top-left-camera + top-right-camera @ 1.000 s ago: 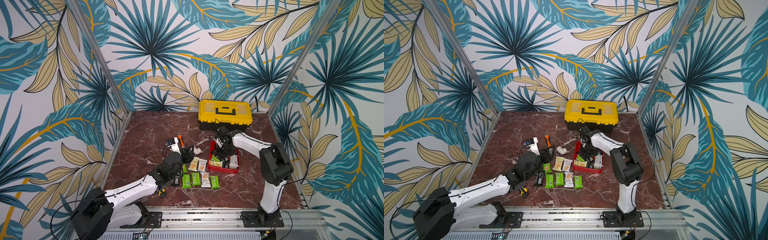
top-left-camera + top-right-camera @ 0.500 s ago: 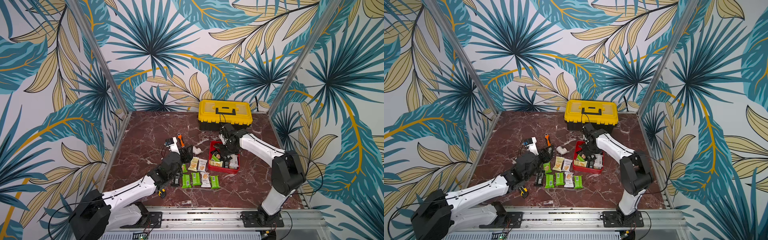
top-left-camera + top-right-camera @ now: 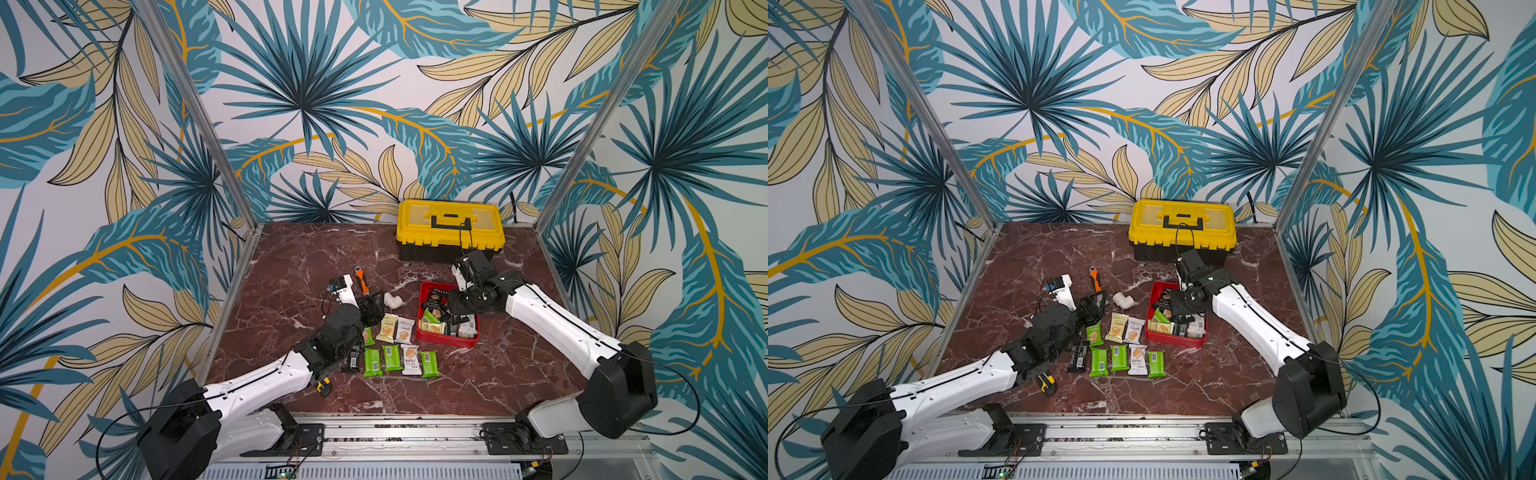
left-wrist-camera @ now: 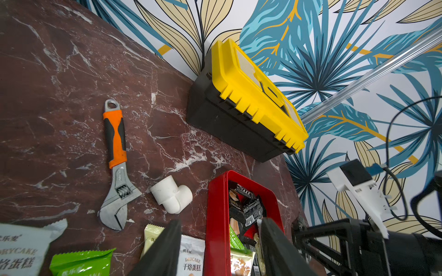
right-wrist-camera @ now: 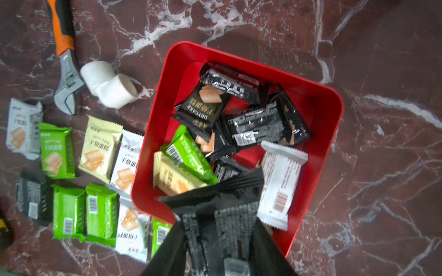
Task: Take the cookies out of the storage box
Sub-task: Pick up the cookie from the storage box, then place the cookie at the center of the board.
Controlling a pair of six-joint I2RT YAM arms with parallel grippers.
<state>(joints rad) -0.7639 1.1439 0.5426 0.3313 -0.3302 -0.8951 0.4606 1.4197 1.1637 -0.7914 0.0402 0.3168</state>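
The red storage box (image 3: 446, 343) (image 3: 1175, 341) (image 5: 334, 133) sits right of centre and holds several cookies (image 5: 189, 153) in black, green, cream and white wrappers. My right gripper (image 5: 217, 227) (image 3: 455, 311) is over the box, shut on a black cookie packet (image 5: 215, 210) that hangs across the box's wall. More cookies (image 3: 399, 357) (image 3: 1127, 357) lie in rows on the marble left of the box. My left gripper (image 4: 221, 222) (image 3: 376, 305) hovers open and empty above these rows, beside the box's left wall (image 4: 216, 215).
A yellow-and-black toolbox (image 3: 451, 226) stands at the back. An orange-handled wrench (image 3: 361, 280) (image 4: 116, 153) and a white pipe elbow (image 3: 394, 300) (image 4: 173, 196) lie behind the rows. A small yellow-and-black object (image 3: 324, 386) lies under the left forearm.
The right arm's elbow has swung outward to the right while its gripper stayed over the box, its jaws narrowing on the black packet. The left arm has barely moved.
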